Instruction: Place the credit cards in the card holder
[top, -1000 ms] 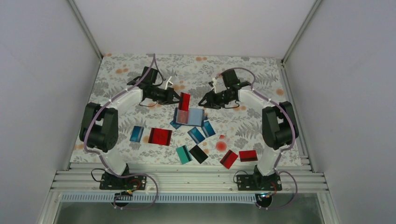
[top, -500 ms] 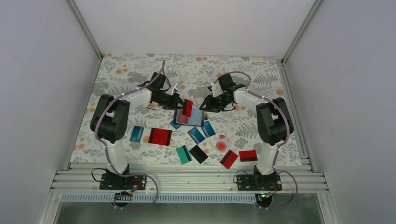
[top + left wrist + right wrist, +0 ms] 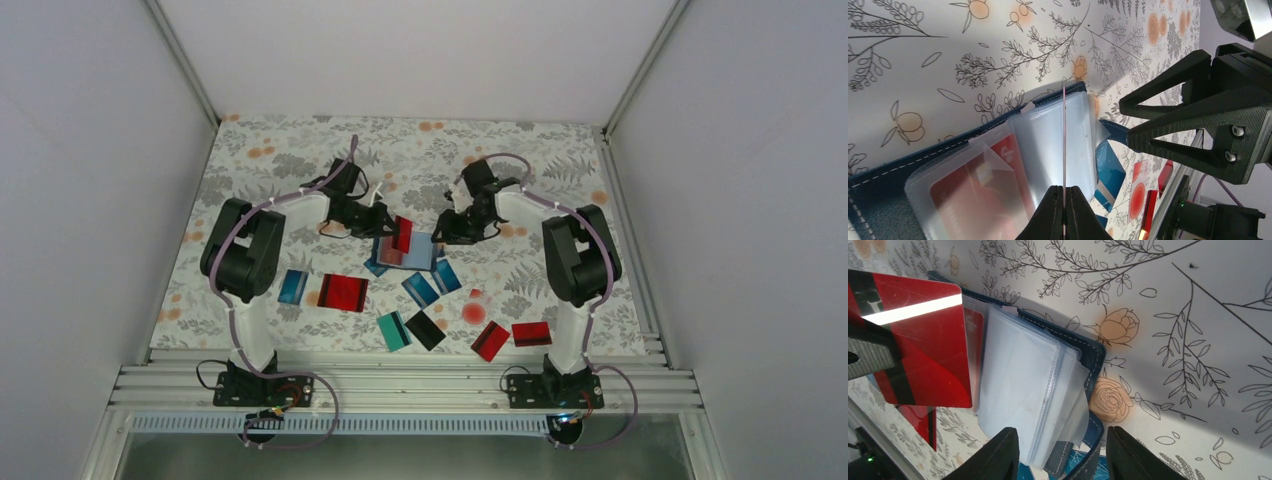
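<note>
The card holder (image 3: 412,252) lies open mid-table, navy cover (image 3: 1094,356) under clear sleeves (image 3: 1045,140). One red card (image 3: 975,182) sits in a sleeve. My left gripper (image 3: 1064,194) is shut on a red credit card (image 3: 402,233) with a dark stripe, held on edge just above the sleeves; it shows flat in the right wrist view (image 3: 923,347). My right gripper (image 3: 1063,442) is open, its fingers on either side of the holder's end, touching nothing I can see. More credit cards lie nearer the arms: blue (image 3: 293,287), red (image 3: 343,293), teal (image 3: 393,331), black (image 3: 425,330).
A clear piece with a red dot (image 3: 474,308) lies right of the cards, with two red cards (image 3: 490,341) (image 3: 531,334) beyond it. Blue cards (image 3: 420,289) lie against the holder's near side. White walls enclose the flowered table (image 3: 260,180).
The left gripper has carried the red card down to just over the holder's sleeves. The right gripper has shifted slightly closer to the holder.
</note>
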Controlling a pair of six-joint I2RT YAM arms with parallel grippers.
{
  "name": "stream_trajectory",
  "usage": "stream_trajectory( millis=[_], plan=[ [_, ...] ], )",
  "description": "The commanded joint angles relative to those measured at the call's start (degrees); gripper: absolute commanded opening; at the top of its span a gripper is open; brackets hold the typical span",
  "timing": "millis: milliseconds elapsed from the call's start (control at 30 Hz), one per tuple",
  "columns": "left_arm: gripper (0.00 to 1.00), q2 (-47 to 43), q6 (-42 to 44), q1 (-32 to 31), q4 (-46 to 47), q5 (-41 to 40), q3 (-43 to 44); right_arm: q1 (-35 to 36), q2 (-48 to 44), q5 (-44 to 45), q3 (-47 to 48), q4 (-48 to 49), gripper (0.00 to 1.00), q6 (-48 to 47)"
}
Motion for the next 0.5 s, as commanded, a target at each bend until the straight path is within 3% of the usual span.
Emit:
stream_trajectory(
  millis=[0,267,467],
  plan=[
    [0.02,0.30,-1.11,-1.22,1.91,-1.02,0.93,1.11,-1.12,3.54,1.31,-3.32,0.46,-2.36],
    [0.02,0.47,-1.44,-2.09,1.81,-2.60,0.26,1.92,-1.19,5.06,1.13,-4.55,0.41,-2.85],
    [0.02,0.14,-1.48,-2.45,2.30,-4.12,-0.29,2.56,-0.81,4.53,0.66,-4.27,0.24,-3.17]
  ],
)
